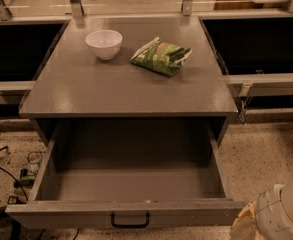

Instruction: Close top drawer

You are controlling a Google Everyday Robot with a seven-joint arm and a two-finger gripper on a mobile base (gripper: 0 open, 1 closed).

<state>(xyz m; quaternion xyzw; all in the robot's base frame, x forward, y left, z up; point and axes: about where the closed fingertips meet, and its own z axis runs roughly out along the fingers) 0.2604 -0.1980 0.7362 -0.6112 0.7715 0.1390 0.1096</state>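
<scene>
- The top drawer [61,215], a wide, deep box of matte grey painted wood, stood pulled far out from under the counter's front edge.
- Its flat front panel faced the camera. Its long axis ran side to side, parallel to that front edge. The inside showed only bare grey boards.
- A slim black bar handle [130,220] sat at the centre of the front panel, lying level.
- The grey wooden counter top [121,89] was smooth with a dull sheen.
- A small round white bowl [104,43], glossy like ceramic, sat upright near the counter's back left corner.
- A crinkled green plastic snack bag [161,57] lay flat just right of the bowl, towards the back edge. Its printing could not be read.
- The gripper [272,215], seen as a pale cream ribbed housing, was low at the lower right. It was just beside the drawer's front right corner, off the counter's front right corner, and contact could not be told. Its grasp state could not be made out.
- The speckled terrazzo floor [266,154] lay around the cabinet, with black cables [1,164] trailing by the counter's left side.
</scene>
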